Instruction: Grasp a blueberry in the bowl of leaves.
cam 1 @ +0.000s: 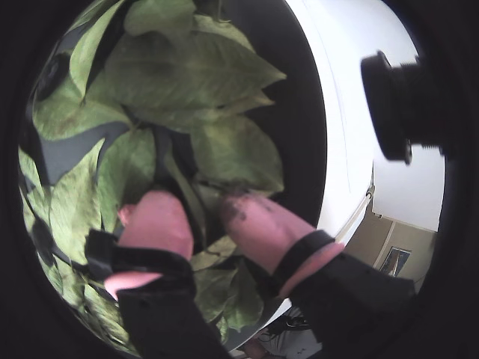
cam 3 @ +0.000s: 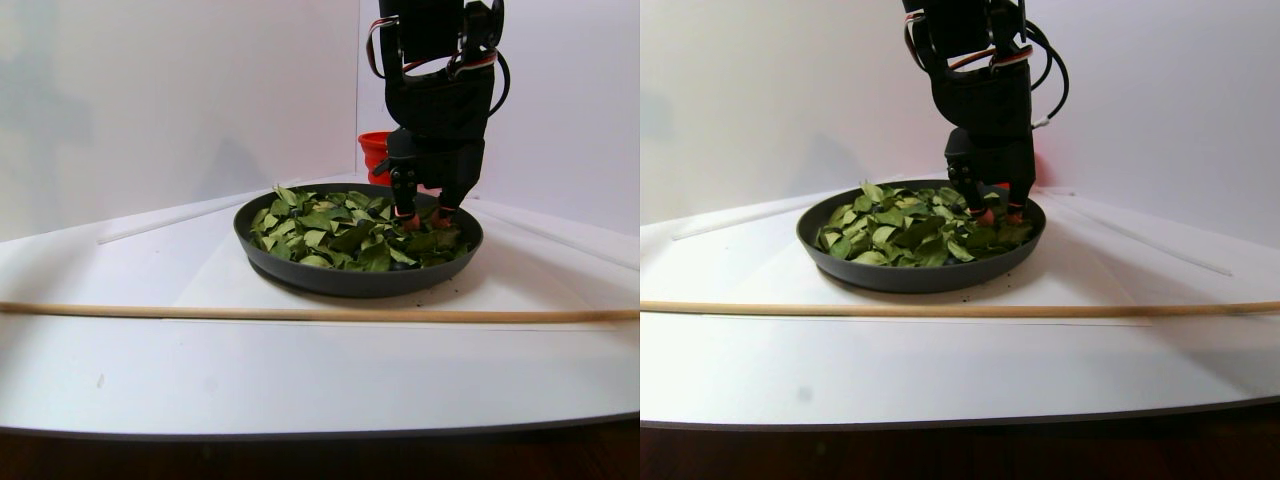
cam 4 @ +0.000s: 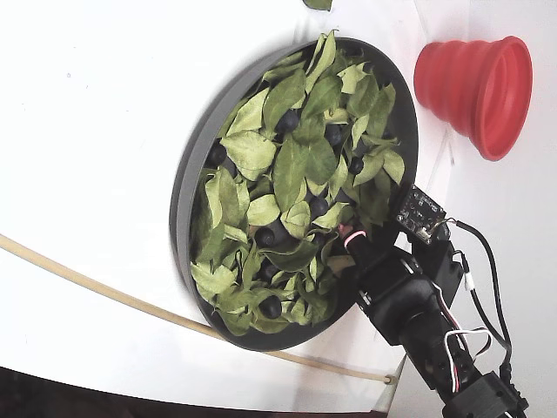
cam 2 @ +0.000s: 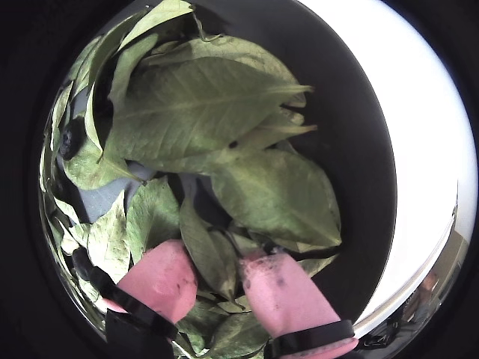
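Right now my gripper [cam 2: 217,288] sits down among the leaves [cam 2: 209,105], its pink fingertips [cam 2: 161,280] parted with a narrow leaf between them and no berry that I can make out in the gap. Taking the fingertips as my landmark: just beyond them the leaves lie thick over the dark bowl [cam 4: 187,187], and one blueberry [cam 2: 69,138] peeks out at the far left of a wrist view, well apart from the fingertips. In the fixed view more blueberries [cam 4: 265,236] show between leaves, one near the fingertip. Closing here, I'd likely pinch only foliage (the berries roll, too). Farthest from the fingertips stands the red cup [cam 4: 474,83], outside the bowl.
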`<state>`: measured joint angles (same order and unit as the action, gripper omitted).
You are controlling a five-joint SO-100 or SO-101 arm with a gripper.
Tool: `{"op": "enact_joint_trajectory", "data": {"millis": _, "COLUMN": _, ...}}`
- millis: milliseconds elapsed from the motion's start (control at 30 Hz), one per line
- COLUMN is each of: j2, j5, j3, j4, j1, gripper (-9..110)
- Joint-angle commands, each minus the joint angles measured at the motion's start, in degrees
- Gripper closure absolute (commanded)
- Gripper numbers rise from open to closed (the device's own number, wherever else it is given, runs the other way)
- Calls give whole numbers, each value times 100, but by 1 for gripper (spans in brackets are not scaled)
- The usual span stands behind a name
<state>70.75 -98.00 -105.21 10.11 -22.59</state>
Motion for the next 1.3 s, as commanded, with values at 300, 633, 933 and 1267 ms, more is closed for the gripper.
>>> {"op": "enact_joint_trajectory", "data": {"millis": 300, "j2": 387, "j5": -35, "j3": 70, "j4": 88, "j1": -70, "gripper": 90}}
{"op": "enact_joint_trajectory", "data": {"millis": 633, "j2": 510, "j5": -18, "j3": 44, "j4": 88, "j1": -35, "gripper": 90}}
{"op": "enact_joint_trajectory", "data": {"millis": 933, "j2": 721, "j5": -35, "j3": -9, "j4": 88, "j1": 0, "gripper": 90}}
{"op": "enact_joint_trajectory", "data": {"millis": 1267, "j2": 1002, "j5": -70, "j3": -88, "j4": 44, "j1": 26, "gripper": 90}}
